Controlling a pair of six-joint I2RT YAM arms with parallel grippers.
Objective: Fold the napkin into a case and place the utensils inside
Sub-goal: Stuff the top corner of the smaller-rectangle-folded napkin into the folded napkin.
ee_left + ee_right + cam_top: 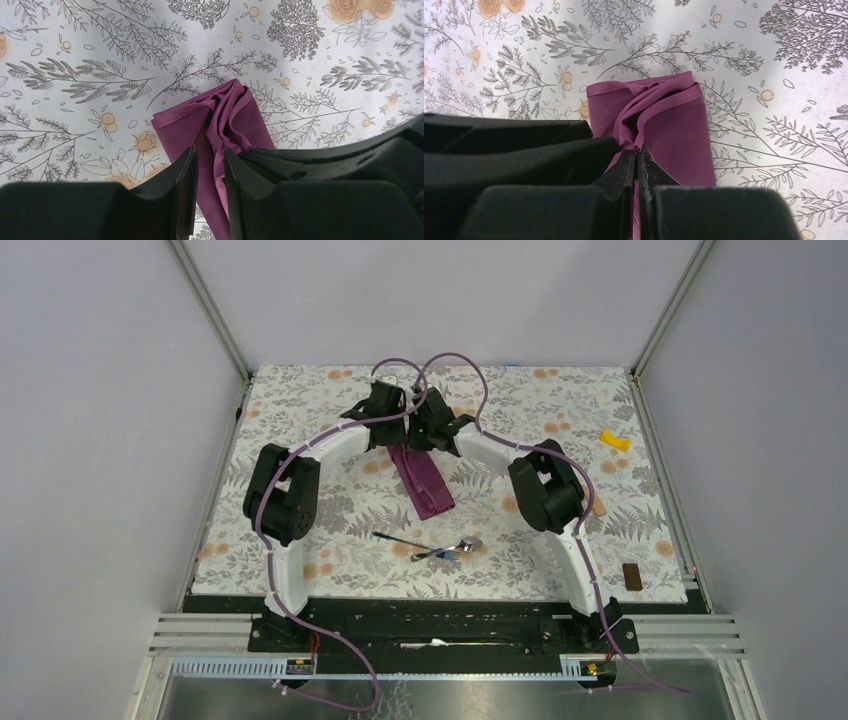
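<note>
The dark purple napkin (430, 488) lies folded into a narrow oblong case on the floral tablecloth, mid-table. Both grippers are at its far end. My right gripper (637, 152) is shut on a raised fold of the napkin (679, 125), lifting a top layer so the end gapes. My left gripper (210, 152) stands open astride the napkin (182, 125), with a puckered ridge of cloth between its fingers. The silver spoon (466, 544) and the bluish-handled utensil (400, 539) lie on the cloth nearer the arm bases, outside the case.
A small yellow piece (614, 440) lies at the far right. A small brown block (631, 576) sits near the right front corner. Grey walls enclose the table on three sides.
</note>
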